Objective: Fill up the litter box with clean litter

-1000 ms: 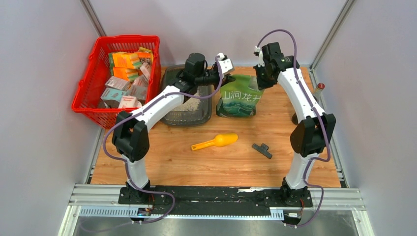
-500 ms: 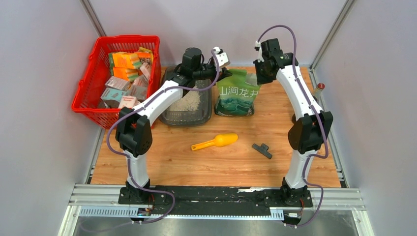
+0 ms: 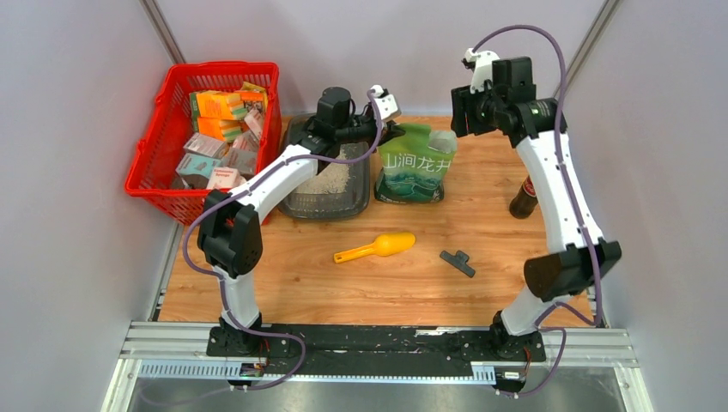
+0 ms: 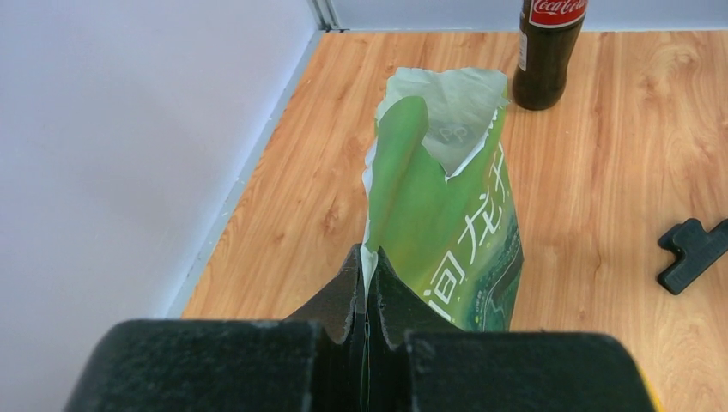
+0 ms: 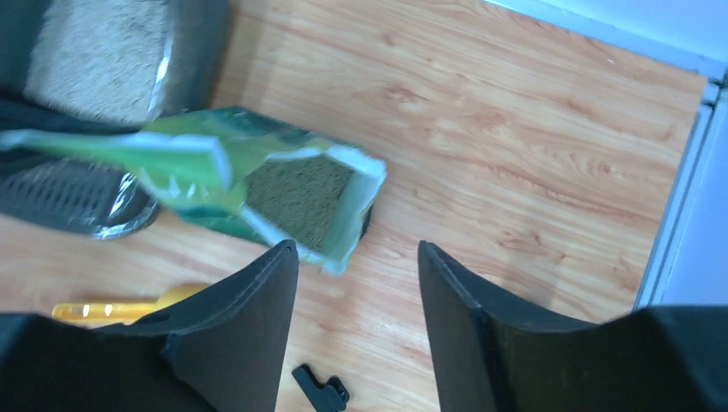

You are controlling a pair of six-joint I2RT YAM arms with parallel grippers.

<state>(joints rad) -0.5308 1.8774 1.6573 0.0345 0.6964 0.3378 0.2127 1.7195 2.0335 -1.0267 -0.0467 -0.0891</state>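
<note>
1. The litter box (image 3: pixel 330 209) is sitting along the far edge of the table (image 3: pixel 343 287), toward the far-left corner and just beside the red basket (image 3: pixel 153 146).
2. The clean litter (image 3: pixel 330 178) is lying as a pale, grainy layer over the floor of the litter box; the right wrist view is also showing it (image 5: pixel 94 51) inside the grey walls (image 5: pixel 185 51).
3. The green bag (image 3: pixel 416 167) is standing upright near the middle of the far edge, just to the right of the litter box, with its torn top gaping open.
4. The left gripper (image 3: pixel 392 133) is reaching across the litter box and pinching the bag's top edge, its fingers (image 4: pixel 343 296) pressed together on the thin plastic.
5. The right gripper (image 3: pixel 464 116) is hovering above the bag's open mouth (image 5: pixel 300 193) with its fingers (image 5: pixel 257 309) standing apart and gripping nothing.
6. A yellow scoop (image 3: pixel 378 248) is lying on its side in the middle of the table, well apart from the litter box.
7. A black clip (image 3: pixel 457 261) is lying to the right of the scoop.
8. A cola bottle (image 3: pixel 524 199) is standing upright by the right edge.
9. The basket is holding a jumble of small boxes (image 3: pixel 219 107).
</note>
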